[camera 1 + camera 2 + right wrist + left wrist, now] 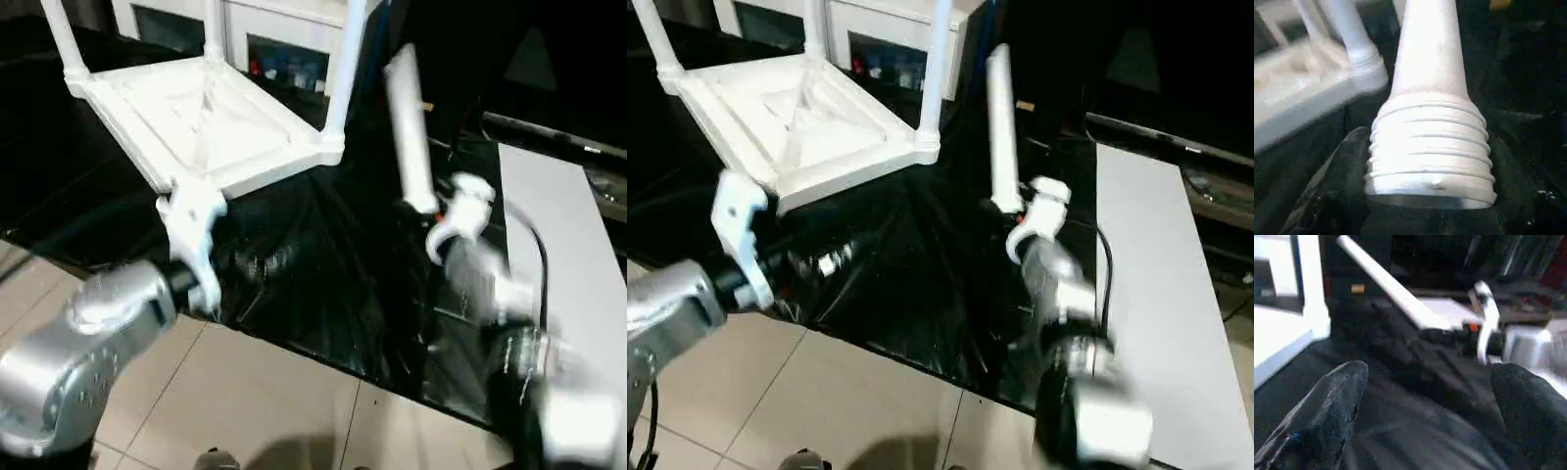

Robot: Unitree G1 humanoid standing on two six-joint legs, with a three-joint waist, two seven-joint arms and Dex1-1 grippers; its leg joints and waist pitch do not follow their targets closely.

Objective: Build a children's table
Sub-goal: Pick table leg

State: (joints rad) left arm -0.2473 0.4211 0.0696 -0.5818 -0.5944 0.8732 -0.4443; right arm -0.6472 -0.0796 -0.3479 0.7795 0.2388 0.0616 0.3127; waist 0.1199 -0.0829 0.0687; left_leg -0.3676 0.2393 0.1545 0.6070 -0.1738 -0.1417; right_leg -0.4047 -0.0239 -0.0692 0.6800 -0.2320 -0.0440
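- The tabletop (211,122) lies upside down on the black-covered surface (323,274), on the far left, ribbed underside up.
- Three legs (338,69) already stand in its corner sockets; the near corner, just above the left claw (196,245), looks to be the one not yet filled.
- The fourth leg (999,127) is in the right claw (1024,220), right of the tabletop and well apart from it, upright with a slight lean, tapered end up.
- The right claw is closed on the thick threaded end (1430,152) of that leg, a black finger (1347,166) against each side of the ribbed collar.
- The left claw hangs spread wide and holds nothing; its two black fingers (1327,406) stand far apart over the dark sheet.
- The leg looks like hollow, stiff plastic: probably light, and smooth enough to slip on the taper. The ribbed collar gives better purchase, yet a grip there covers the threads that must enter the socket, so a hold further up the shaft may be wanted.
- The tabletop seems rigid but light; it could slide on the glossy sheet when a leg is pushed in, so the free left claw might brace its rim.
- The near edge of the surface runs close under both arms, with tiled floor (255,401) beyond; a dropped leg could roll off.
- A grey board (558,255) lies on the right, and a white cabinet (274,29) stands behind the tabletop.
- Open dark sheet lies between leg and tabletop, leaving room to carry the leg across to the left; the standing legs are the things to clear.
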